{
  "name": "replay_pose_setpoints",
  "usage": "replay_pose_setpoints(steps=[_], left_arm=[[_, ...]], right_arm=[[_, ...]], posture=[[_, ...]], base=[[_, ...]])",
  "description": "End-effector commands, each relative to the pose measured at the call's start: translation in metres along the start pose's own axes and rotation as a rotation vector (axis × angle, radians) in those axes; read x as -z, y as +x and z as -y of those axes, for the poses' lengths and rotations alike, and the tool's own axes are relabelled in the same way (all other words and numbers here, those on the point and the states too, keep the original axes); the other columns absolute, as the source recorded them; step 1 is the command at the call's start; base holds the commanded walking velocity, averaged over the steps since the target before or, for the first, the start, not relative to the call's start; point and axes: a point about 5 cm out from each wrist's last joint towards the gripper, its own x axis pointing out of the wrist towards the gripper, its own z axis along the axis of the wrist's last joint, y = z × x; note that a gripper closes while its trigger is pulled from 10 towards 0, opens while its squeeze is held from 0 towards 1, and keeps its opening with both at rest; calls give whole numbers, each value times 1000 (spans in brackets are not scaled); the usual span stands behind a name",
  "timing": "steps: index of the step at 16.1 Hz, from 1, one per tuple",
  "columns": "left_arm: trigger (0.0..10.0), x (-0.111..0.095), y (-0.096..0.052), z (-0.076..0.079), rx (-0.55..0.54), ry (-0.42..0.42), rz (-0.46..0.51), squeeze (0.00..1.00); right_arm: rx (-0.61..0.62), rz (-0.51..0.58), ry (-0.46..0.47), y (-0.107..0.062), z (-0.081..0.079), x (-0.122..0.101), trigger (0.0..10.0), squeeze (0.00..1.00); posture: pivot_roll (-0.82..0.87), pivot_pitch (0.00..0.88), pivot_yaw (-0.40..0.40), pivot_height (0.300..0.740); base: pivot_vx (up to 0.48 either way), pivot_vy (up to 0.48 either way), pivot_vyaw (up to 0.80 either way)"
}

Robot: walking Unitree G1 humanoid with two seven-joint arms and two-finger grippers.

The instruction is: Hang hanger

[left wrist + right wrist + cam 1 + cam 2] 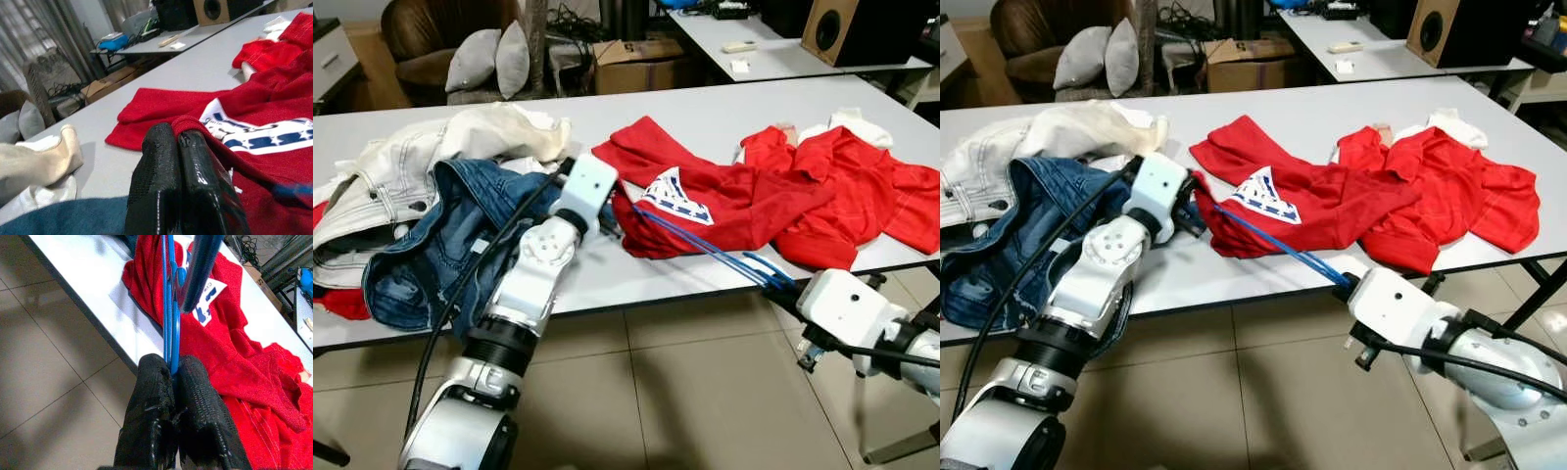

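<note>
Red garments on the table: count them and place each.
2. One red shirt with a blue-white print lies mid-table, pinched by the left gripper; another red garment lies toward the right edge. The clothes pile might hide more.

This looks like an office or workroom pressed into use for laundry, not a lived-in home. Long white counters (724,113) on metal legs stand in rows over a floor of large beige tiles (705,392). On the far counter (773,54) sit a wood-fronted loudspeaker (850,29) and small devices. Between the counters lie a cardboard box (641,64) and tangled cables. At the far left a brown armchair (421,39) holds two grey cushions (489,59). Grey curtains (29,54) hang along the far wall. Clothes lie heaped on the near counter: red shirts (783,196), blue denim (440,235), cream jeans (421,166).
</note>
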Motion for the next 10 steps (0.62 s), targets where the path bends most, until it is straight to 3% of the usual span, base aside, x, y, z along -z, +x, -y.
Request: replay_pose_setpoints(steps=[1,7,10], left_arm=[[0,-4,-1,4,23,9,23,0],[0,-7,-3,7,43,16,31,0],[0,-14,-3,14,73,-15,56,0]], right_arm=[[11,-12,1,2,4,2,10000,0],[57,-7,-2,6,12,-1,10000,0],[32,4,14,12,7,-2,10000,0]], posture=[[-199,0,54,740],[-195,0,50,740],[-196,0,50,740]], base=[[0,0,0],[0,0,0],[0,0,0]])
